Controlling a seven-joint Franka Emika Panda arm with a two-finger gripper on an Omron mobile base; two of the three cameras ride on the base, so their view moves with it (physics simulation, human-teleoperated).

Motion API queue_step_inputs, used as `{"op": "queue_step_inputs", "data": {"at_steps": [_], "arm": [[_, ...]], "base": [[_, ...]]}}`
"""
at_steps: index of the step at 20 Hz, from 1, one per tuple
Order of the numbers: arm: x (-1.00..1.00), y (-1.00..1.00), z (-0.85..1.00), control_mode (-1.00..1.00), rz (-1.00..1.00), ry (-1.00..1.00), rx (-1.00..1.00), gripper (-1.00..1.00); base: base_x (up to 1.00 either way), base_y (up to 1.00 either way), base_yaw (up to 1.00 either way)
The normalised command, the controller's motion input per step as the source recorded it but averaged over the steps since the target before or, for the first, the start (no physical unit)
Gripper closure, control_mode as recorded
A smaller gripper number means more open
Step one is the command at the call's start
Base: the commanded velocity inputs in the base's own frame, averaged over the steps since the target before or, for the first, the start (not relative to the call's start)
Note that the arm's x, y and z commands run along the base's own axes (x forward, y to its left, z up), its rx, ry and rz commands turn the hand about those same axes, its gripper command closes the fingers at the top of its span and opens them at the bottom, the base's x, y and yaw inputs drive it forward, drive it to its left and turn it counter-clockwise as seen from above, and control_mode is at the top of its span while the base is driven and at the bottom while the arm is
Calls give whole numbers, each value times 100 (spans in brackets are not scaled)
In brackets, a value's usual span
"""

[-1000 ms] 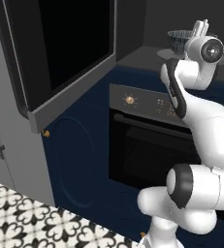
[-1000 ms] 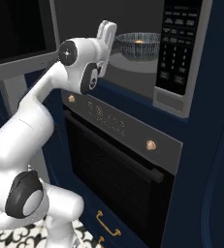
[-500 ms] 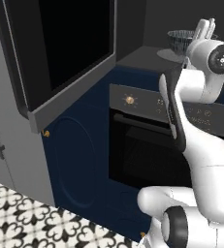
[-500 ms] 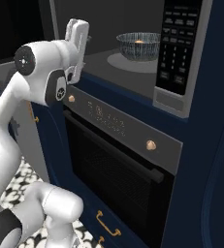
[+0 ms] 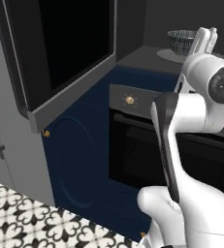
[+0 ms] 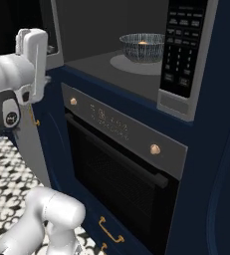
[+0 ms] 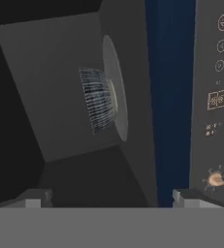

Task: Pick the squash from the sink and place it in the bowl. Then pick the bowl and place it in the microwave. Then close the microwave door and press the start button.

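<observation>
Two steps left: shutting microwave door [image 5: 60,53], pressing start. Bowl [image 6: 142,47] with squash [image 6: 143,43] sits mid-turntable [image 6: 136,63] inside microwave [image 6: 116,55]. Gripper [image 5: 205,41] outside cavity's front edge, jaws wide, empty. Best to reach behind door's outer edge, push steadily.

A kitchen is shown: a built-in microwave [image 6: 136,60] is set above a black oven [image 6: 121,174], amid navy cabinets [image 5: 77,160] and patterned floor tiles [image 5: 26,223].
</observation>
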Motion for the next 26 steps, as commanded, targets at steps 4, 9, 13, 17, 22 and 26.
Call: {"op": "queue_step_inputs", "data": {"at_steps": [4,9,13,17,22,26], "arm": [[-95,78,0,-100,0,-9,0,-100],[-59,94,0,-100,0,-3,0,-100],[-37,91,-5,-100,-3,-4,-1,-100],[-13,98,-13,-100,-4,0,-1,-100],[-15,100,-12,-100,-2,-2,-13,-100],[-27,96,-14,-100,-4,-1,-9,-100]], "base": [[0,0,0],[0,0,0],[0,0,0],[0,0,0],[0,0,0],[0,0,0]]}}
